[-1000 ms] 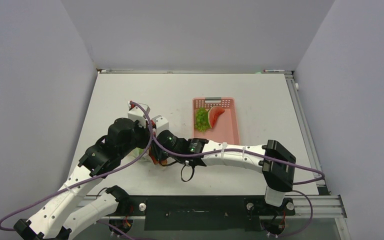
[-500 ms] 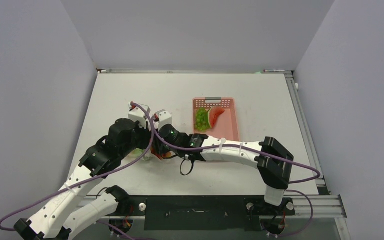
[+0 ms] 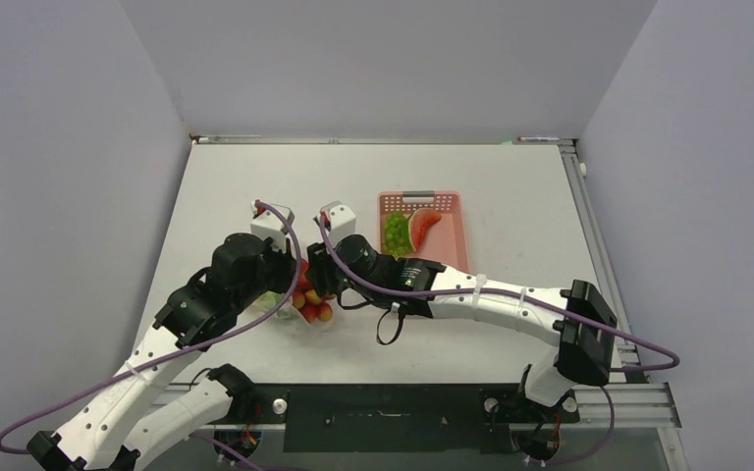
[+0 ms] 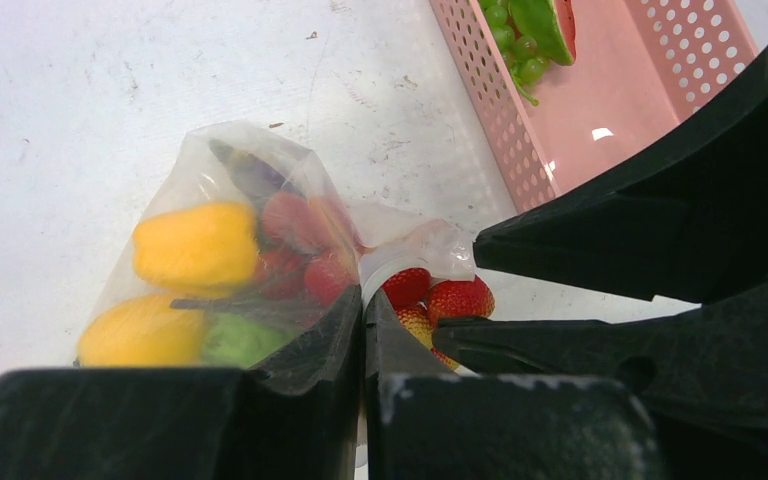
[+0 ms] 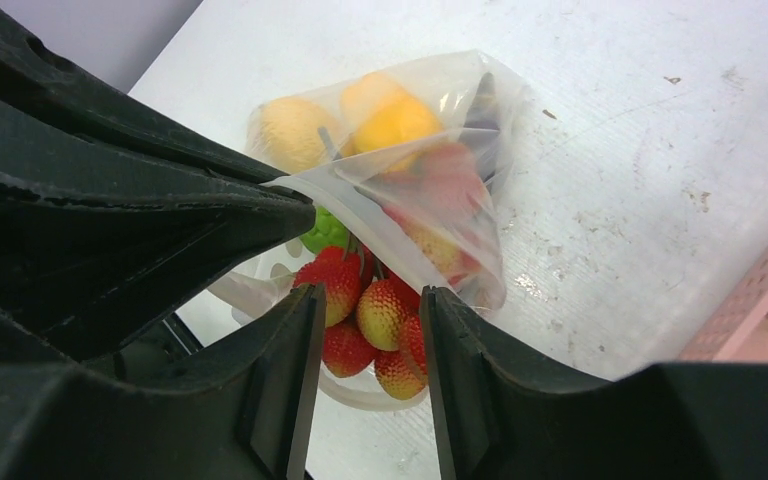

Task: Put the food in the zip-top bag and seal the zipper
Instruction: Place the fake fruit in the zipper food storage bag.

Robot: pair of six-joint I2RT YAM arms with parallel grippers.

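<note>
Clear, crinkled zip-top bag point(image 4: 250, 250) on the tabletop point(image 3: 511, 177), left of the pink basket point(image 4: 500, 100). Yellow pepper point(image 4: 195, 245), orange fruit point(image 4: 140, 335), eggplant point(image 4: 250, 170) and strawberries point(image 4: 455, 298) are seen inside. Its edge is pinched by the closed left end effector point(image 4: 363, 330). The right end effector point(image 5: 370, 340) is narrowly parted and empty.

the zip-top bag point(image 4: 250, 160) was thin clear plastic film, creased and crinkled, faintly cloudy at its folds, with a soft shine along the wrinkles. the yellow pepper point(image 4: 195, 245) looked like smooth moulded plastic with a satin sheen. the strawberries point(image 5: 380, 312) had dimpled, pitted skins and a brighter gloss. the basket point(image 4: 600, 110) was hard pink plastic, its walls perforated, its floor glossy enough to carry a white highlight. the table point(image 4: 110, 90) was white, matt, scuffed and speckled. the left gripper point(image 4: 363, 305) was matt black plastic.
</note>
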